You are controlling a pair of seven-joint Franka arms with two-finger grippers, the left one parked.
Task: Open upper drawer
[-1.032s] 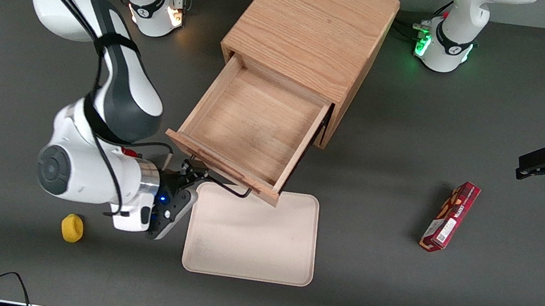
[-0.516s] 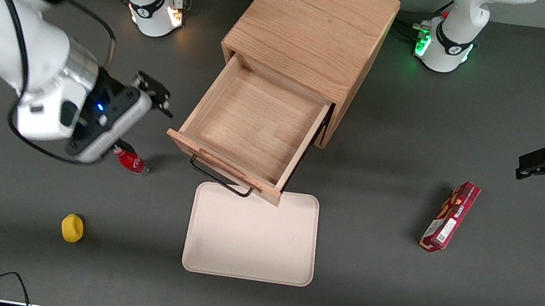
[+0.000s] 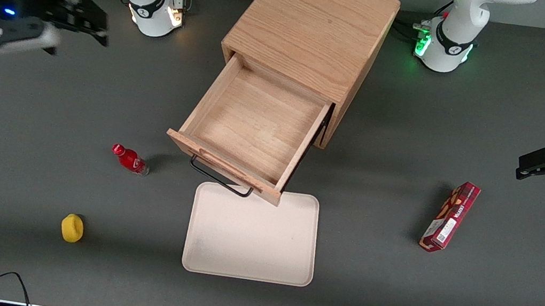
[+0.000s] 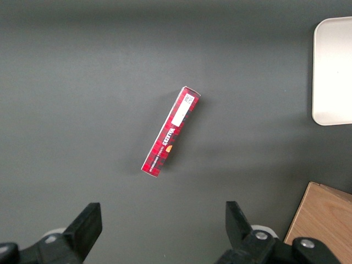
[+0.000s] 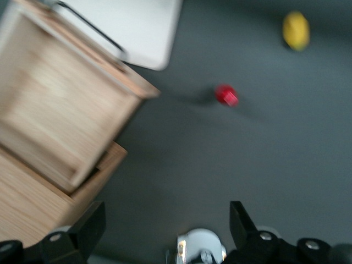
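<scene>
The upper drawer [image 3: 254,131] of the light oak cabinet [image 3: 313,24] stands pulled far out, its plain wooden interior bare, also seen in the wrist view [image 5: 60,118]. Its black wire handle [image 3: 220,180] hangs over the tray's edge. My right gripper [image 3: 90,18] is high above the table toward the working arm's end, far from the drawer, open with nothing between its fingers [image 5: 91,225].
A cream tray [image 3: 252,236] lies in front of the drawer. A small red bottle [image 3: 130,159] lies beside the drawer front, a yellow object [image 3: 72,227] nearer the camera. A red box [image 3: 450,216] lies toward the parked arm's end.
My gripper let go of the handle and swung up and away from the drawer front toward the arm's base. The drawer stayed out; the red bottle came into view.
</scene>
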